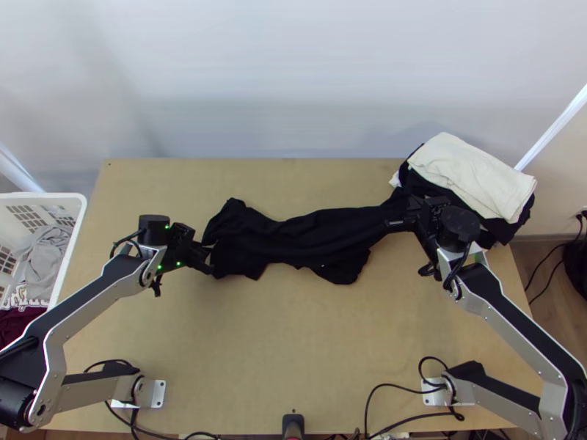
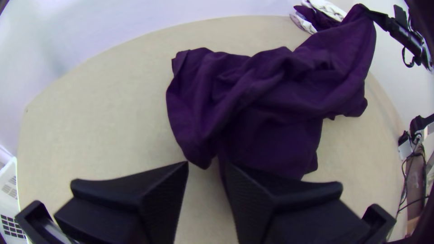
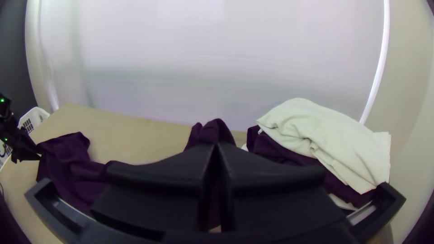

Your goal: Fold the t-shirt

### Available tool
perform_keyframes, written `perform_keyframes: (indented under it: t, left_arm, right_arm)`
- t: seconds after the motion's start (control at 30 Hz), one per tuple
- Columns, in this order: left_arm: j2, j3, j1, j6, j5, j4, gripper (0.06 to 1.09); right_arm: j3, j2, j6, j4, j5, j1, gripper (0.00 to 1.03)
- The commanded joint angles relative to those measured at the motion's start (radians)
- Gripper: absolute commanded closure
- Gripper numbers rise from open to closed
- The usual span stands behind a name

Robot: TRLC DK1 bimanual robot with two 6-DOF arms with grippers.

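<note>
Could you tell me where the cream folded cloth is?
In the top view, the cream folded cloth lies at the table's far right corner, atop dark cloth, beyond the right gripper.

Has a pale wall [image 1: 257,88] beyond the right pincer [image 1: 412,199], a light wooden table [image 1: 308,345] beneath it, and brown wood flooring [image 1: 532,257] farther out to its right.

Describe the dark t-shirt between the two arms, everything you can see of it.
The t-shirt is plain and dark, of soft, thin-looking fabric. It lies bunched and creased across the table, narrow in the middle, with uneven edges; I can't tell collar from sleeves. The right gripper is shut on its right end, lifting it near the cream cloth. Its left end spreads wider, beside the open left gripper.
</note>
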Motion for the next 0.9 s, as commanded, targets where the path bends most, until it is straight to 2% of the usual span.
perform_keyframes:
  t: [0.0,0.5,0.53,0.57,0.63,0.77,0.87]
  left_arm:
    - [-0.006,-0.003,0.013,0.005,0.007,-0.013,0.38]
    - [0.065,0.066,0.011,0.015,0.009,0.040,0.39]
    - [0.070,0.066,0.011,0.017,0.009,0.041,0.46]
    - [0.071,0.066,0.011,0.019,0.009,0.046,0.63]
    - [0.065,0.049,0.010,0.019,0.015,0.107,1.05]
    - [0.060,0.055,0.013,0.002,0.015,0.121,1.05]
    - [0.066,0.132,0.060,-0.058,-0.004,0.107,1.05]
  right_arm:
    - [0.016,-0.026,0.015,0.007,0.008,0.005,1.00]
    - [0.014,-0.017,0.014,0.007,0.008,0.006,1.00]
    - [0.014,-0.018,0.014,0.007,0.008,0.006,1.00]
    - [0.012,-0.020,0.014,0.007,0.008,0.005,1.00]
    - [0.009,-0.021,0.014,0.007,0.008,0.005,1.00]
    - [0.012,-0.027,0.014,0.007,0.008,0.002,1.00]
    - [0.029,-0.032,0.014,-0.009,0.008,-0.003,1.00]
